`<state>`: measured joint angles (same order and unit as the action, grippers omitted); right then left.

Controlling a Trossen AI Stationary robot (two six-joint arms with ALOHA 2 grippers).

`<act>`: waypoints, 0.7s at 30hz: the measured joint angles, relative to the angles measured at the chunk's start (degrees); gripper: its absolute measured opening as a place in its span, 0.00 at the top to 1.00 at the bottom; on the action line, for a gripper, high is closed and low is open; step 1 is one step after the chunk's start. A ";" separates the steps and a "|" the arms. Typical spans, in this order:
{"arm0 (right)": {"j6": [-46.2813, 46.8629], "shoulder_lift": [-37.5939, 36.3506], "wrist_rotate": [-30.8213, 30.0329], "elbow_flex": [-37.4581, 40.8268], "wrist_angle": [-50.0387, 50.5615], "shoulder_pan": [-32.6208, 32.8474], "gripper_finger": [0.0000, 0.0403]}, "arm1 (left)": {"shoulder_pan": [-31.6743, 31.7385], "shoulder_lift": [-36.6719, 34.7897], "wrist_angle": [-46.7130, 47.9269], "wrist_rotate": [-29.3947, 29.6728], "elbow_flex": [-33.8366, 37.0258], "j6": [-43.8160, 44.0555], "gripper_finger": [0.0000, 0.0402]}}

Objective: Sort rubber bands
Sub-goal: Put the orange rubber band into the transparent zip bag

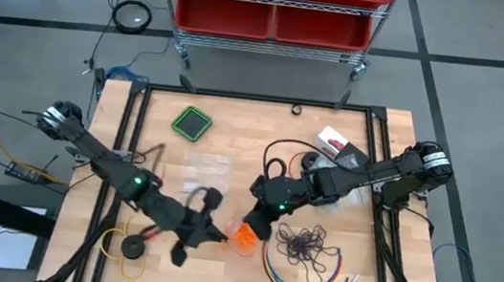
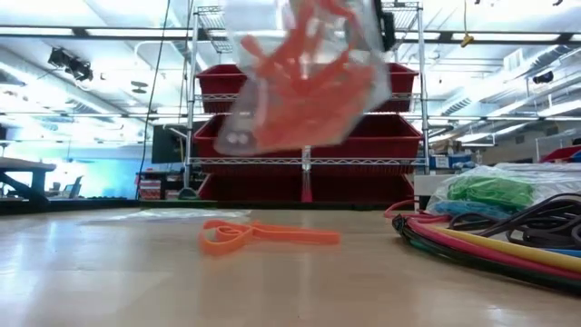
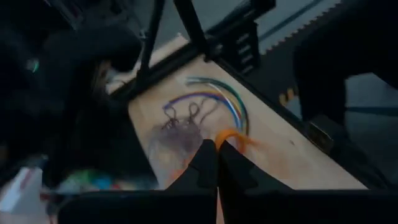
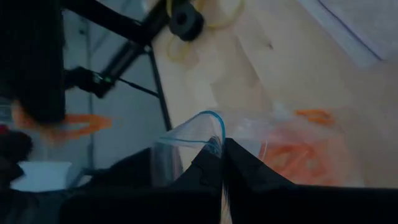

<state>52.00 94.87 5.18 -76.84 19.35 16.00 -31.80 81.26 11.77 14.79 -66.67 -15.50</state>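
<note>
Orange rubber bands (image 1: 242,237): left gripper (image 1: 221,236) pinched shut, right gripper (image 1: 256,224) clamping bag (image 4: 249,146).

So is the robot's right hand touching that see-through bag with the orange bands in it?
Touching. In the right wrist view, the right gripper has its dark fingers pinched shut on the rim of the clear bag, which holds the orange rubber bands.

bare wood (image 1: 224,133) behind, cables (image 1: 309,268) crowding front-right
</note>
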 joint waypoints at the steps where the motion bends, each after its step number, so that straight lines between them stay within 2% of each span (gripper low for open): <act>1: 0.17 0.00 0.32 0.00 -1.15 -0.21 0.99 | 0.01 1.69 -0.14 0.46 -1.59 -1.11 1.00; 6: 0.32 0.00 2.86 0.00 -6.31 -1.16 0.99 | 0.37 10.00 4.27 8.18 -8.08 -7.50 0.99; 10: 0.29 0.00 3.57 0.00 -7.14 -1.15 0.99 | 1.70 14.91 10.97 11.89 -12.53 -8.75 0.99; 14: -0.25 0.00 3.23 -0.01 -7.40 -0.88 0.99 | 1.68 16.89 16.77 18.79 -14.98 -9.57 0.98; 18: -0.62 0.00 3.00 -0.11 -7.91 -0.61 0.99 | 1.29 16.92 20.36 19.24 -17.09 -8.53 0.97; 21: -0.62 -0.01 3.00 -0.11 -8.77 -0.54 0.99 | 0.44 16.94 21.86 19.69 -18.58 -8.27 0.91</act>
<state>51.37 94.86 8.19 -76.95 10.58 15.46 -31.36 98.19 33.63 34.48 -85.25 -23.77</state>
